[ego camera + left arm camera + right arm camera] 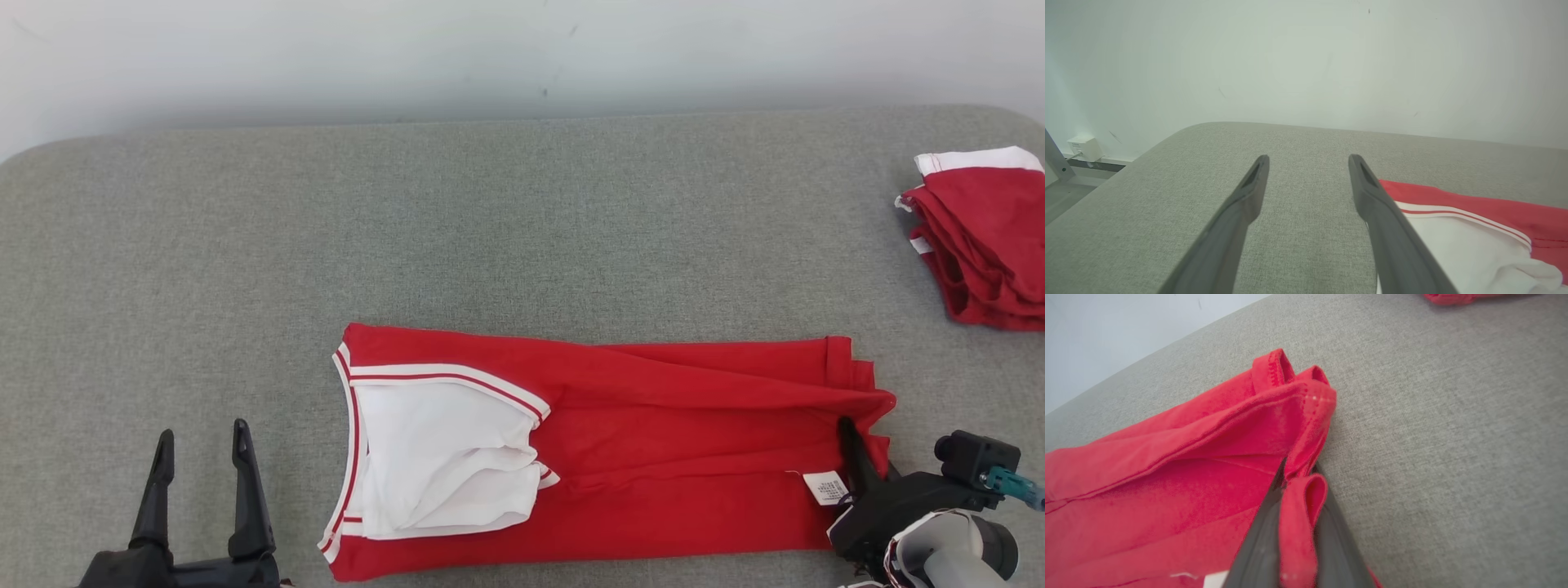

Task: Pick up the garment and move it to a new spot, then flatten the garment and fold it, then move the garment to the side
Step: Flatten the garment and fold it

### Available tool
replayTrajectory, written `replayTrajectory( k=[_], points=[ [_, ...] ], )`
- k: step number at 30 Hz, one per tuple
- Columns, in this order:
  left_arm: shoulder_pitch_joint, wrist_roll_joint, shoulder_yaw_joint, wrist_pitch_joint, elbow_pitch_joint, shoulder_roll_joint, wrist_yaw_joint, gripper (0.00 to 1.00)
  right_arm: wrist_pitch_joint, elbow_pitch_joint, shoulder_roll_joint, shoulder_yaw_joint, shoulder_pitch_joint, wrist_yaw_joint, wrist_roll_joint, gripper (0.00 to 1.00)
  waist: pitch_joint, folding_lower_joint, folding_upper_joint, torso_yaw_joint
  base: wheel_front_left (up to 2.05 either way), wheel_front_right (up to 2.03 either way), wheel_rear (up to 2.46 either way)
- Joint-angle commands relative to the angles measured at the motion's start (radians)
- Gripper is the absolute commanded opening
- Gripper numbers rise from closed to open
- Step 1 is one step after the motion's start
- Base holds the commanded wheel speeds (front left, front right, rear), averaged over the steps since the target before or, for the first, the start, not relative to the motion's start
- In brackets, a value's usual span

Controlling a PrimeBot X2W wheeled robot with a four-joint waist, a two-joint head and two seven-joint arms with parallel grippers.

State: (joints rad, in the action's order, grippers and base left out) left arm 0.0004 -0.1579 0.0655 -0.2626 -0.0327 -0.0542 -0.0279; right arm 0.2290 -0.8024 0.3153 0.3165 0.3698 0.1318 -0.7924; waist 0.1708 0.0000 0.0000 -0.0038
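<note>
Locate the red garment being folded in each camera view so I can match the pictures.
Head view: the red garment lies lower centre, white part at its left end, hem at its right.
Left wrist view: the red garment fills the lower right corner, beside the open left end effector.
Right wrist view: the red garment covers the left half, hem pinched in the right end effector.
Shared landmark: the grey table.

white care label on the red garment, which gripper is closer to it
Right. The right gripper is shut on the garment hem right beside the white label; the left gripper stands open past the collar end, over the table.
</note>
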Motion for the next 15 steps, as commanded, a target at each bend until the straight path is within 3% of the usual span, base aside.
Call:
replayTrajectory(
  k=[1,15],
  points=[
    [0.014,0.009,0.004,-0.003,0.003,0.003,-0.005,1.00,0.004,-0.012,0.001,0.004,0.005,-0.003,-0.008,0.00,-0.003,0.0000,0.0000,-0.001,0.00,0.00,0.00],
    [0.051,0.014,-0.001,-0.003,-0.012,0.004,-0.010,1.00,0.038,-0.025,0.171,-0.050,0.003,-0.003,-0.015,0.00,-0.073,0.0000,0.0000,-0.025,0.00,0.00,0.00]
  ],
)
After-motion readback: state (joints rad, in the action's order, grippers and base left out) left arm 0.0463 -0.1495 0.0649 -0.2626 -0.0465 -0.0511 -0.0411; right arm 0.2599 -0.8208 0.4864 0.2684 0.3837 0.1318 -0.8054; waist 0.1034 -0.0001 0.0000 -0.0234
